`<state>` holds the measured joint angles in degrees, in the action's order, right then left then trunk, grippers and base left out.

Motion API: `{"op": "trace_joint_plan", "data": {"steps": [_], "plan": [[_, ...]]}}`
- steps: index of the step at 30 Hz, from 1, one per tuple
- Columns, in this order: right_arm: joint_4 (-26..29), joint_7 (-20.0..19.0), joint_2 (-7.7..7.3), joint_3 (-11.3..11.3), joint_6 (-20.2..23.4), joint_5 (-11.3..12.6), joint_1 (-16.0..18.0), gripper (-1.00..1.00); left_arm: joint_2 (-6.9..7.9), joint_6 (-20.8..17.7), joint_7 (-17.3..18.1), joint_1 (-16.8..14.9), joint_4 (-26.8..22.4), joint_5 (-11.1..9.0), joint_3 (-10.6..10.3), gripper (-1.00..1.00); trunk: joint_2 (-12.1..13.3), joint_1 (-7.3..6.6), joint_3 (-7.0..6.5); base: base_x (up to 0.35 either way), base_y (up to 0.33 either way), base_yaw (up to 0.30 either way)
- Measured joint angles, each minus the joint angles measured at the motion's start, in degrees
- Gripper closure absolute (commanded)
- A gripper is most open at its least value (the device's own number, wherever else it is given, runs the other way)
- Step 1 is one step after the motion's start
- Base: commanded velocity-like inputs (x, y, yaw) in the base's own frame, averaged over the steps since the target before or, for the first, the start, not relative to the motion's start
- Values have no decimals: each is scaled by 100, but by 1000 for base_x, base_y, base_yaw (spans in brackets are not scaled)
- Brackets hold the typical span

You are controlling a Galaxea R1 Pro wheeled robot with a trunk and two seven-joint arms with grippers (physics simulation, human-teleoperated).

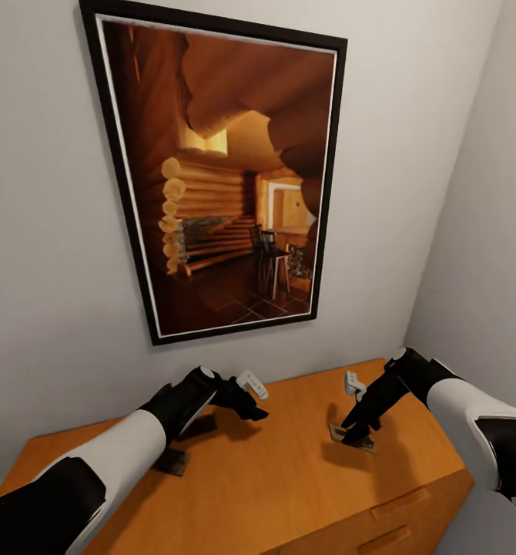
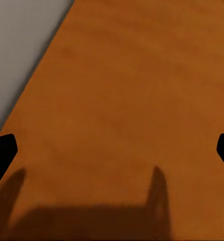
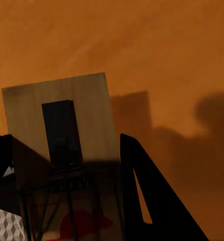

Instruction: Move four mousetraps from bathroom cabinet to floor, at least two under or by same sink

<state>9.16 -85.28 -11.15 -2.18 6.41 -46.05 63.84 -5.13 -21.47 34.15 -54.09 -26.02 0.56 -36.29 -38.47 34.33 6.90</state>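
Right tool point(image 1: 356, 435) is closing around a mousetrap point(image 1: 350, 436) on the cabinet point(image 1: 289, 478) — squeeze squarely before lifting; left tool point(image 1: 252, 401) is hanging open, empty.

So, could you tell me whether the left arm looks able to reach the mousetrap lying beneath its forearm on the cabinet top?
Probably not as posed: that mousetrap sits under the forearm, behind the open left gripper, so the arm would have to pull back first. The cabinet top around it looks free except for what seems to be another mousetrap right beside it.

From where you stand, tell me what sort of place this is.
Probably a corner of a home room, which room I cannot tell: a black-framed picture of a log-cabin interior hangs on a plain pale wall, above an orange-brown wooden cabinet with bar-handled drawers.
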Motion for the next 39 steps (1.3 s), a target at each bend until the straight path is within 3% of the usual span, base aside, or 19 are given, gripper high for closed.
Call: {"op": "trace_joint_plan", "data": {"steps": [25, 34, 39], "plan": [[1, 2, 1, 0, 0, 8, -3, 100, -16, 1, 2, 1, -1, -8, -10, -100, 0, 0, 0, 1, 2, 0], [-199, 6, 291, -17, -71, -37, -110, 100, -286, 2, -21, 294, 72, -13, -127, -100, 0, 1, 0, 0, 0, 0], [-360, -57, 314, -19, -89, -46, -135, 100, -304, 131, -13, 457, 233, -32, -138, -100, 0, 0, 0, 0, 0, 0]]}}
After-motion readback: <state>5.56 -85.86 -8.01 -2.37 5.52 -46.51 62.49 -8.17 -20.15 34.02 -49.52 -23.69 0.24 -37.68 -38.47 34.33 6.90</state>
